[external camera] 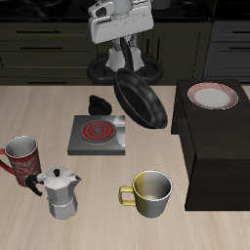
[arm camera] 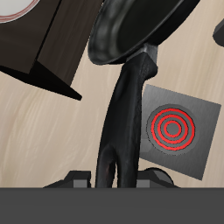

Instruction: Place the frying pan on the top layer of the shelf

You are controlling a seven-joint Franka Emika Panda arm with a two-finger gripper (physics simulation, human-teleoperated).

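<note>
My gripper point(external camera: 125, 61) is shut on the long handle of the black frying pan point(external camera: 142, 101) and holds it in the air, tilted steeply with the pan hanging down. The pan hangs between the burner and the dark boxy shelf point(external camera: 217, 146), near the shelf's edge and apart from its flat top. In the wrist view the handle point(arm camera: 122, 114) runs from my gripper point(arm camera: 114, 182) out to the pan body point(arm camera: 144, 26), with the shelf point(arm camera: 39, 52) beside it.
A pink-rimmed plate point(external camera: 211, 96) lies on the shelf's top at the back. On the table stand a grey burner with red rings point(external camera: 98, 134), a red mug point(external camera: 21, 153), a moka pot point(external camera: 61, 192), a yellow-lined mug point(external camera: 149, 192) and a small black object point(external camera: 98, 103).
</note>
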